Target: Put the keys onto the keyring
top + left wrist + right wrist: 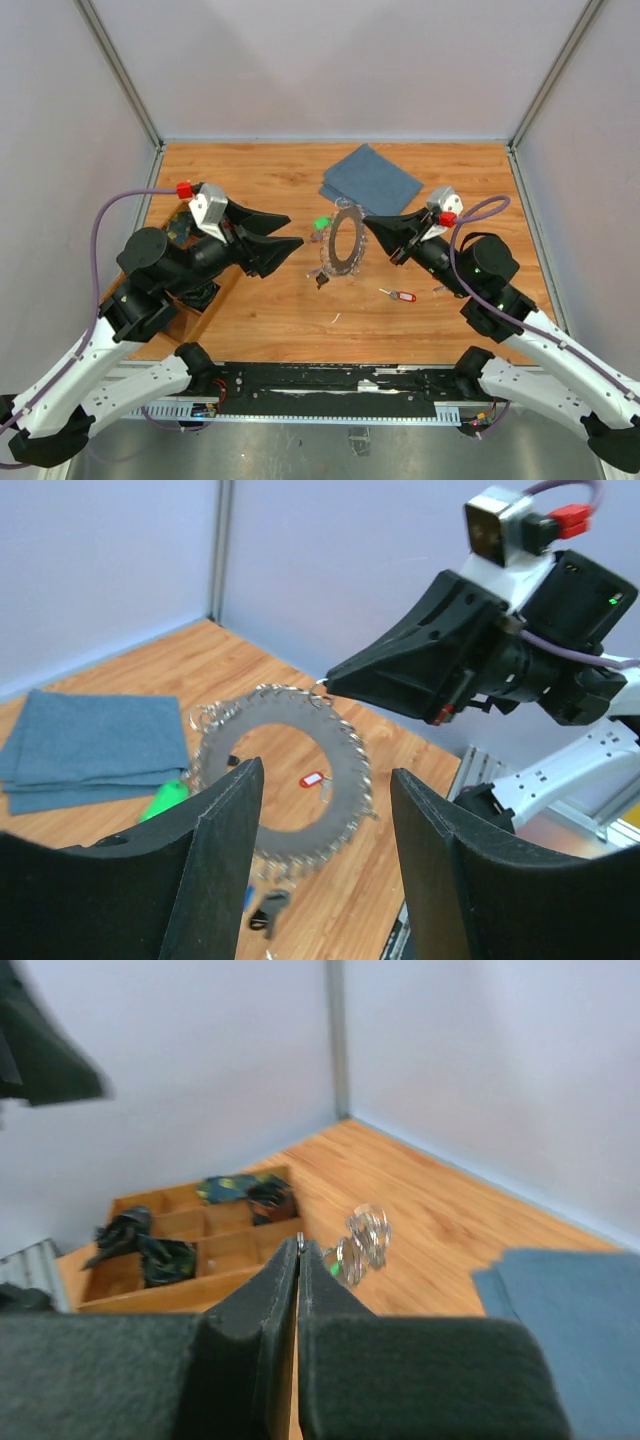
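Silvery and jagged at its rim, the keyring (345,243) hung on edge above the middle of the wooden table (250,170), its open centre facing the left arm and its lower edge well clear of the table top. The right jaws were pressed together on the upper right part of its rim, pinching the thin metal at their very tips (in the right wrist view only a few small wire loops (365,1232) showed beyond them).

The left jaws stood open with a clear gap between them, pointed at the ring from the left, apart from it and gripping nothing.

A red-tagged key (400,295) lay flat on the table just right of the ring's lower end, under the right arm; the left wrist view caught it through the ring's open centre. A green tag (321,223) sat at the ring's far left side, though whether it hung from the rim could not be told. A dark key (322,280) hung from the ring's lower end.

Behind the ring a folded blue cloth (370,180) lay on the table. A wooden tray (180,1250) with compartments holding dark bundles stood at the table's left side, beneath the left arm.
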Robot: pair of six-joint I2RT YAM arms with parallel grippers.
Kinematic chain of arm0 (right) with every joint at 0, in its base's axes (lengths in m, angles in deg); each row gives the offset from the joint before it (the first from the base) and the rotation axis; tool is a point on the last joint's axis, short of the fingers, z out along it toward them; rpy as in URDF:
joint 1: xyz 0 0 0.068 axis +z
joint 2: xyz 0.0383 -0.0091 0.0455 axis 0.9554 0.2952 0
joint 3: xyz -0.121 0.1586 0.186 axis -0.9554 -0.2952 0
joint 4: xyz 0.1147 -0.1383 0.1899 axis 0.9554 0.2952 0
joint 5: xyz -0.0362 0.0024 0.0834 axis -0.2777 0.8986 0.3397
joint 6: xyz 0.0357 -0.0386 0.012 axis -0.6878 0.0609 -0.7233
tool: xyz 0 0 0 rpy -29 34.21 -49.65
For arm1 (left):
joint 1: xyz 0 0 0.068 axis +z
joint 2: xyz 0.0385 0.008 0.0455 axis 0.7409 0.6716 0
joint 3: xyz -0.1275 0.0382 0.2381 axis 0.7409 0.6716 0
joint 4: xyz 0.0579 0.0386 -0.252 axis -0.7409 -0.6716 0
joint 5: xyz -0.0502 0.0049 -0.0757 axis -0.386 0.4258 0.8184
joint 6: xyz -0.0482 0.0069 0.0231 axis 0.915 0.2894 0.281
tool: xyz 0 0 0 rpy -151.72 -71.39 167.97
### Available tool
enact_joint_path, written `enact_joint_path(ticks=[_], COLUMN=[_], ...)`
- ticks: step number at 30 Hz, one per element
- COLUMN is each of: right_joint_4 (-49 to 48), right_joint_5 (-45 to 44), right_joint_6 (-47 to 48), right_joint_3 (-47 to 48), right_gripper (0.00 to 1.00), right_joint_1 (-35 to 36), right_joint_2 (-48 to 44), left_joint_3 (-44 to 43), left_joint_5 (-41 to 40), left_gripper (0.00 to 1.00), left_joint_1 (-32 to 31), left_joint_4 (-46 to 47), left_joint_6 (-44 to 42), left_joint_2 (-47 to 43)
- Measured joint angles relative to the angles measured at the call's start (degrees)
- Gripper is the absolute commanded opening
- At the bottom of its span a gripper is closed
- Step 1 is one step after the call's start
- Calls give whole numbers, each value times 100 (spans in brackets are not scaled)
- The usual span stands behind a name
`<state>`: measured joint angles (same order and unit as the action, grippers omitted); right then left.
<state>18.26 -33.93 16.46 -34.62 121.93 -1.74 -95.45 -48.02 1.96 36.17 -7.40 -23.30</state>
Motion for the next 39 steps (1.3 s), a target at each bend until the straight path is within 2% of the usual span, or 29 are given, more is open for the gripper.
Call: enact_joint_path(ticks=[3,6,9,13,16,17,21,34,39], right_joint_4=[221,546,756,1102,1001,997,977,527,745], right_joint_5=[-55,-509,-382,-798,-317,-400,-365,688,1132], right_joint_6=[-39,275,289,656,291,236,293,680,914], right_joint_3=[15,83,-61,164,-9,-13,-9,-44,175], right_gripper=[0,0,0,0,0,0,0,0,0], right_joint_1=[-181,413,413,835,-85,-251,122,103,105], right_joint_2=[157,431,444,498,221,195,179,-195,-146], left_joint_3=[24,24,39,107,109,116,118,125,59], left_joint_5=[-275,-463,-546,-564,-560,-555,-514,144,326], left_gripper=[59,59,58,57,57,56,56,57,57], left_joint_1=[0,0,-2,-2,-4,-4,-4,-4,-4], left_joint_4=[-109,-160,-186,-227,-225,-225,-221,-42,-9], left_joint_6=[-52,-92,-101,-101,-96,-96,-74,-105,-157], left_joint_2=[-223,-385,-387,-295,-186,-173,-122,179,391])
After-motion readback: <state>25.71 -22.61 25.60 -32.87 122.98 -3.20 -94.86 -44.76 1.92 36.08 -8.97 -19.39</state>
